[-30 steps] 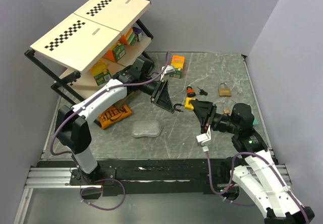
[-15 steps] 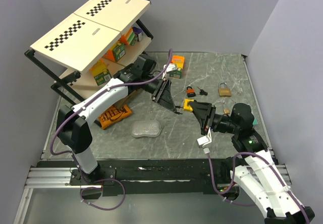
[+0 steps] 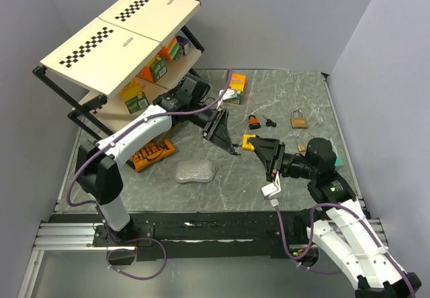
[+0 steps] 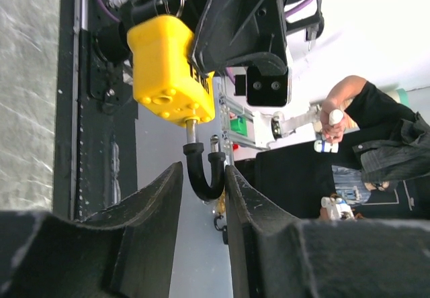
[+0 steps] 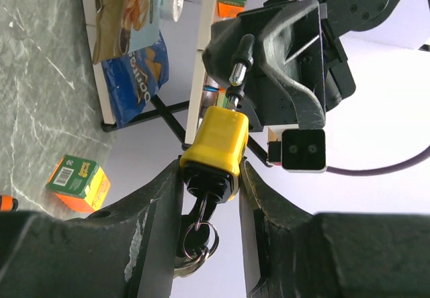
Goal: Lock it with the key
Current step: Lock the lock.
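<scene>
I hold the yellow block-shaped padlock (image 3: 249, 143) in the air over the middle of the bench (image 3: 282, 90), between my two claws. My right claw (image 5: 209, 172) is clamped on the sides of its body, at the black end where the keyhole sits. A silver key ring (image 5: 197, 239) hangs out of that end, between my fingers and back toward my wrist.

The padlock's long axis runs from one claw to the other, roughly along the bench's near edge. The key end points right, into my right claw. The black U-shaped shackle (image 4: 202, 182) points left, into my left claw (image 4: 203, 172). My left claw is still part open around the bend of the shackle, one finger on each side. One leg of the shackle runs on a bare metal post into the yellow body. The other leg's tip stands free beside the body, so the padlock is not locked.

Toward the bench's far right lie a brass padlock (image 3: 299, 119) and a small orange-and-black padlock (image 3: 254, 121), well apart from mine. A clear plastic packet (image 3: 195, 172) lies toward the near edge, left of my claws.
</scene>
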Controlling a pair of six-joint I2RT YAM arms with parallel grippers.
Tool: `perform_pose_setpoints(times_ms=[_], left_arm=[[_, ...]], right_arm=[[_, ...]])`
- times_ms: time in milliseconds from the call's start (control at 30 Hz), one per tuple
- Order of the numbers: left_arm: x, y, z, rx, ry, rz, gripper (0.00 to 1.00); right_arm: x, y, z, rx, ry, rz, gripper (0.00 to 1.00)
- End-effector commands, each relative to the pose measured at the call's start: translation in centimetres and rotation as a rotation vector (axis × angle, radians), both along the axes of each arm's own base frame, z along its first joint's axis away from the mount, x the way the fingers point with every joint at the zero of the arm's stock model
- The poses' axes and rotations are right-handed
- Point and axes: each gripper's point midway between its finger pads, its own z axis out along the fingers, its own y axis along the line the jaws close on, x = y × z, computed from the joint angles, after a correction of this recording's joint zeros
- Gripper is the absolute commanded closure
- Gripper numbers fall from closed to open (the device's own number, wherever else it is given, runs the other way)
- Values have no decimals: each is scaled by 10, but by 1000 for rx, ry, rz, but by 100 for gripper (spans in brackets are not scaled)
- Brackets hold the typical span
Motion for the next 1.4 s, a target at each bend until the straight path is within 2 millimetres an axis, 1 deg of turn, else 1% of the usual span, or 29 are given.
perform_pose_setpoints(times_ms=[0,33,133,200,267,333,367,400,467,533,567,633,700,767,800,833,933,1067,1133,1200,1333,1367], left_arm=[[-10,0,-1,4,-28,-40,65],[-9,1,-1,1,-33,-39,65],[-10,0,1,-11,-36,-37,72],[-10,0,4,-25,-46,-36,80],[-11,1,8,-36,-53,-38,87],[-11,1,9,-42,-54,-38,86],[-12,1,10,-46,-57,-39,80],[-11,1,10,-44,-57,-34,77],[-10,1,10,-44,-66,-27,71],[-7,-1,12,-46,-88,-12,68],[-4,-1,14,-54,-101,-8,67],[-2,-2,19,-64,-107,-5,69],[-2,-1,17,-61,-101,-11,76],[-2,1,15,-57,-91,-14,80],[-1,2,14,-57,-90,-12,80],[0,4,15,-59,-91,-11,80],[-1,7,12,-48,-86,-15,75],[-1,7,8,-35,-67,-20,66],[-2,8,7,-30,-75,-25,64],[-2,8,5,-31,-87,-28,64],[-1,6,1,-22,-99,-17,68],[1,5,3,-32,-110,-14,69]], right_arm=[[-11,2,34,33,-134,30,100],[-12,2,35,33,-136,32,100],[-14,2,35,34,-134,35,100],[-14,3,34,33,-132,34,100],[-15,3,36,37,-131,39,100],[-16,4,37,39,-125,46,100],[-17,4,37,40,-121,48,100],[-18,5,37,40,-118,53,100],[-19,5,36,37,-112,57,100],[-20,5,34,31,-103,60,100],[-21,5,34,31,-99,62,100],[-22,5,34,31,-87,66,100],[-22,5,34,31,-84,66,100],[-22,5,34,33,-91,63,100],[-21,4,33,32,-87,60,100],[-21,5,35,35,-86,61,100],[-21,4,35,40,-70,53,100],[-19,4,35,47,-69,50,100],[-18,4,35,46,-66,50,100],[-18,5,36,49,-57,49,100],[-17,5,39,56,-51,44,100],[-16,5,38,54,-47,46,100]])
